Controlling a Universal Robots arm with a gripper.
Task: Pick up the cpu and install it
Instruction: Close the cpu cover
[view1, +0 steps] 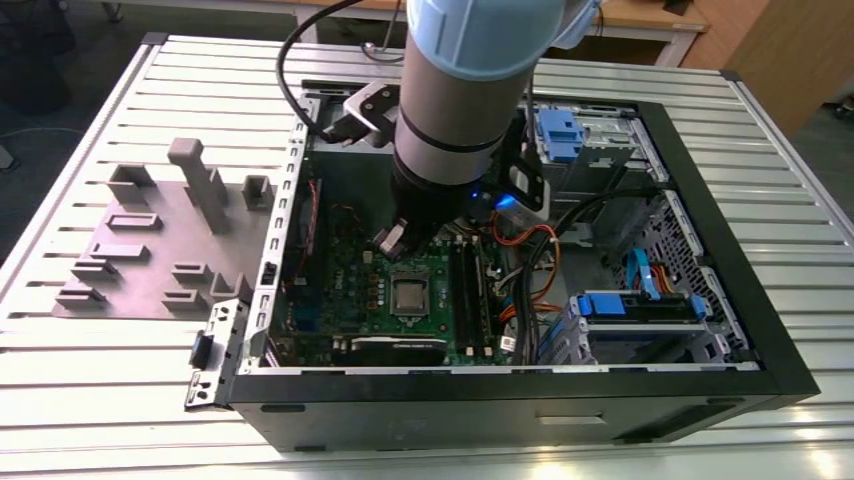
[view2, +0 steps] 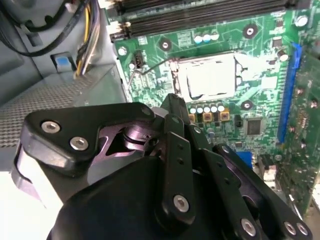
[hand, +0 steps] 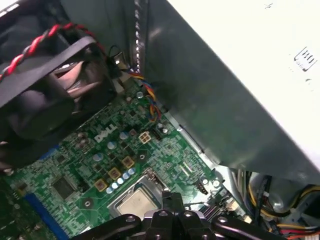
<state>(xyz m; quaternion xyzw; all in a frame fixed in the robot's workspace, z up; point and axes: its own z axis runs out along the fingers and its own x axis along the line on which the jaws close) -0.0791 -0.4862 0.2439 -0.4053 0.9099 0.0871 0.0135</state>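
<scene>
The cpu (view2: 209, 75) is seen lying flat on the green motherboard (view2: 260, 102), with the end effector (view2: 172, 102) held near it, pinched together, empty.

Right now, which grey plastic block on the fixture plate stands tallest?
The narrow upright grey plastic post; it towers over the squat blocks around it.

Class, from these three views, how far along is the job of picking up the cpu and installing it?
Looks done: the cpu lies flat in the socket on the motherboard, so pickup and placing seem over. In hand: the gripper hangs low over the board beside the socket, apart from the cpu. Left: whether the socket is latched down, I cannot tell.
</scene>
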